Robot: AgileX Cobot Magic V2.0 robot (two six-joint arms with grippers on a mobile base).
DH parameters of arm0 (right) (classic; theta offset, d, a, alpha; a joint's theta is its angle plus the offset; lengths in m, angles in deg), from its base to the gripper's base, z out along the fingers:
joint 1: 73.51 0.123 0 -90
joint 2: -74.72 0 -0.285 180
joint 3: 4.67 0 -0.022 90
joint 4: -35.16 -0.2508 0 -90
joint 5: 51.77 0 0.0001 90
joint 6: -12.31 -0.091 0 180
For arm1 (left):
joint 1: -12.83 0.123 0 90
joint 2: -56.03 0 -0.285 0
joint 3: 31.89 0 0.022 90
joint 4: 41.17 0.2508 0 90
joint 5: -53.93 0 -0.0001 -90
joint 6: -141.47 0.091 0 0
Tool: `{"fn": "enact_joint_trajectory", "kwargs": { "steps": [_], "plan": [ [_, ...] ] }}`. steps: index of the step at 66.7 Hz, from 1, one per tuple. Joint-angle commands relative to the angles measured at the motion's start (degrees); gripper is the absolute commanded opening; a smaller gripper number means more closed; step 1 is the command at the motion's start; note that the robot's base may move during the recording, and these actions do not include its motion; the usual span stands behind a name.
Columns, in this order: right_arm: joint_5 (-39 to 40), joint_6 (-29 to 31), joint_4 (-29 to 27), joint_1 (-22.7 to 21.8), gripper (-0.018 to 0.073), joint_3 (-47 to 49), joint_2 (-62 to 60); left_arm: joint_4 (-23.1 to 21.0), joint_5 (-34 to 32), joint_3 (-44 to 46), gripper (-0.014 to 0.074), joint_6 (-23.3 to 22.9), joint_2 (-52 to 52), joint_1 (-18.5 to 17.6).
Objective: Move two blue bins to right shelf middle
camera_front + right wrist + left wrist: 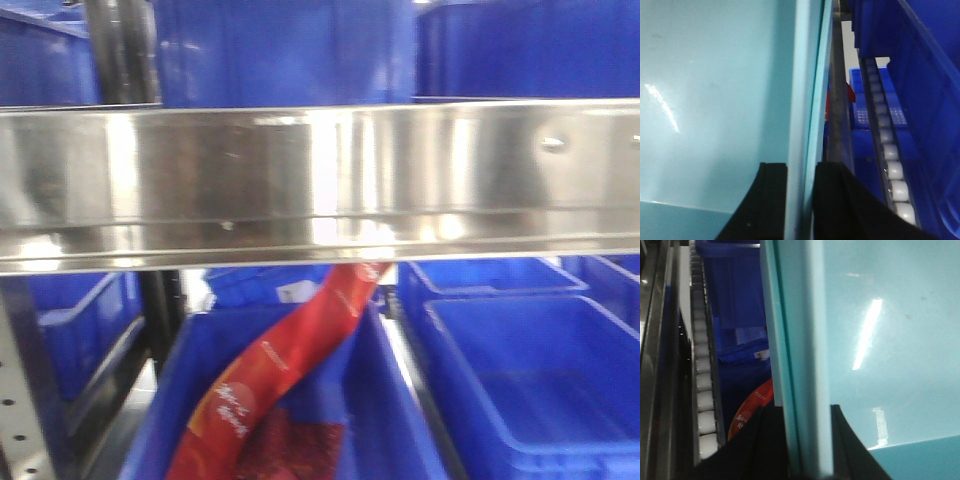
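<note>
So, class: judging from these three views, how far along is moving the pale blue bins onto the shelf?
Done: nothing shows as placed. In hand: the left gripper and right gripper each clamp a rim wall of a pale blue bin, facing the steel shelf rail. Left: setting it on the shelf; no second pale bin is visible.

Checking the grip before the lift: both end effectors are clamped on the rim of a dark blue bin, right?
Not quite: the bin is pale cyan, not dark blue. The left wrist view shows the left end effector astride the cyan bin wall; the right wrist view shows the right end effector likewise.
</note>
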Motion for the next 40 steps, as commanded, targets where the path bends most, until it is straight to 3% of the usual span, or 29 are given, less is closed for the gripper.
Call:
{"fn": "enact_joint_trajectory", "kwargs": {
  "steps": [1, 40],
  "plan": [
    [4.6, 0.6, 1.3, -0.1, -0.0166, 1.0, -1.0, 0.9, -5.0, 1.2, -0.0111, 0.9, 1.0, 0.2],
    [4.6, 0.6, 1.3, -0.1, -0.0166, 1.0, -1.0, 0.9, -5.0, 1.2, -0.0111, 0.9, 1.0, 0.2]
  ]
}}
